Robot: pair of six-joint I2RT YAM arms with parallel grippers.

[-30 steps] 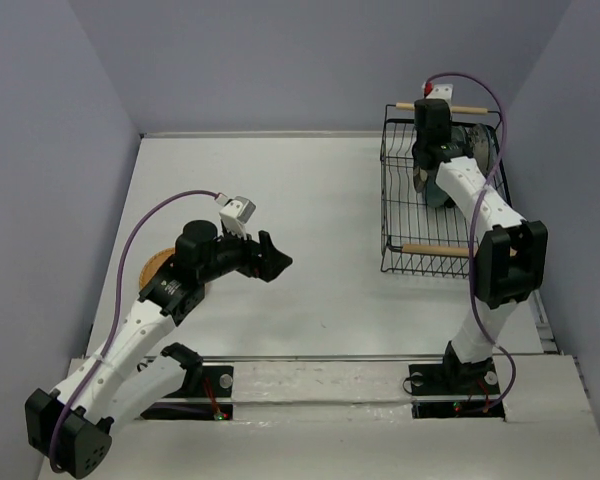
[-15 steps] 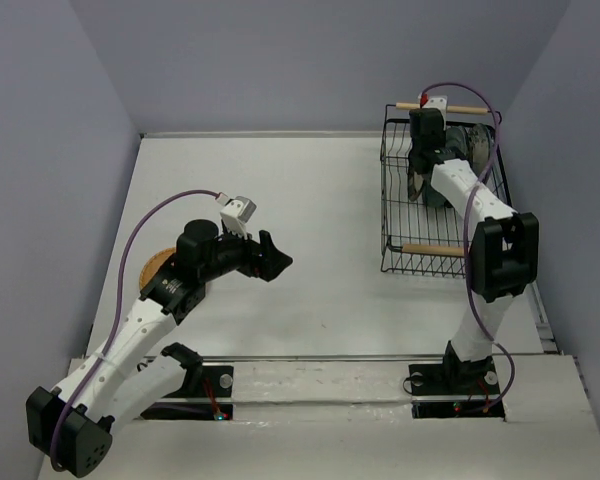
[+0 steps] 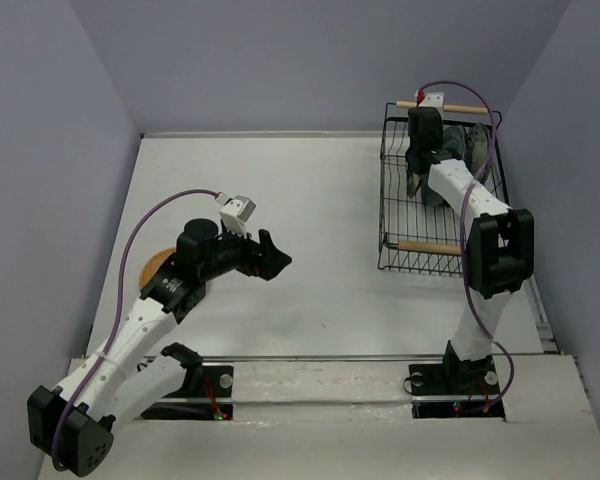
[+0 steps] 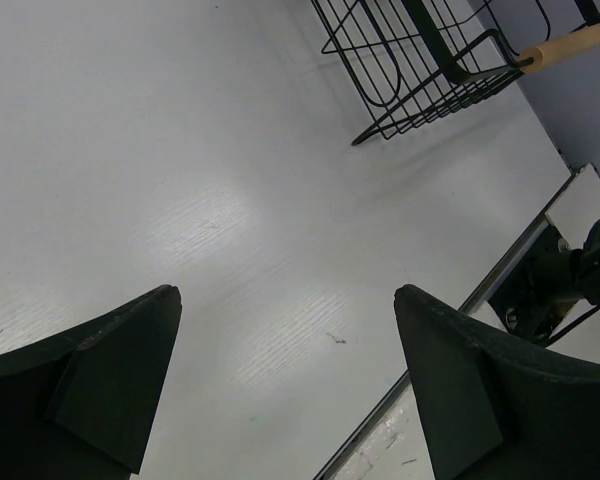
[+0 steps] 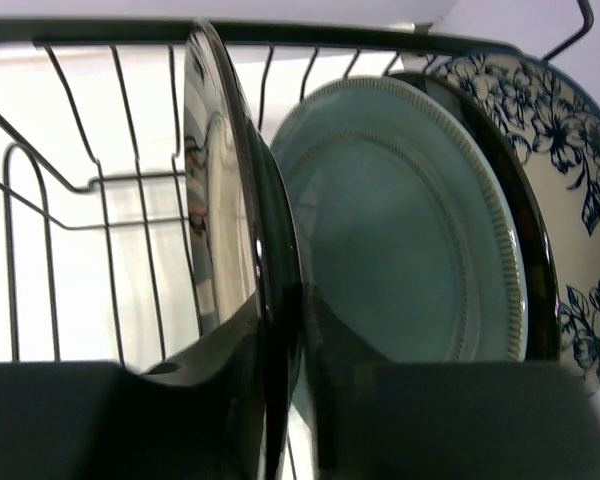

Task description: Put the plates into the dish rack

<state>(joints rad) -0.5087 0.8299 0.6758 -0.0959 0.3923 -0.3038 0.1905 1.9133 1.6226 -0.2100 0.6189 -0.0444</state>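
While your right gripper (image 3: 417, 180) is reaching down into the dish rack (image 3: 384, 200) at the far right of the table in the top view, your left gripper (image 3: 270, 258) is hanging over bare table mid-left. The orange-tan plate (image 3: 155, 266) is peeking out from under that arm, well apart from the rack. In the left wrist view, the left gripper (image 4: 280, 300) is gaping wide with nothing between its fingers, and the rack's near corner (image 4: 400, 70) is showing up top. In the right wrist view, the right gripper (image 5: 295, 400) is pinching the dark-rimmed plate (image 5: 220, 200) by its lower rim, one finger on each face. That plate is standing upright on edge, edge-on to the camera, with its face turned away from the teal plate (image 5: 400, 260) just beside it. Behind the teal one, a second dark-rimmed plate (image 5: 535, 260) and the floral plate (image 5: 580, 200) are lining up the same way. I'd say you're seating it now, so keep it vertical and parallel to the teal one. Make sure the rim is resting between the wires before you let go, or it could tip onto its neighbour.
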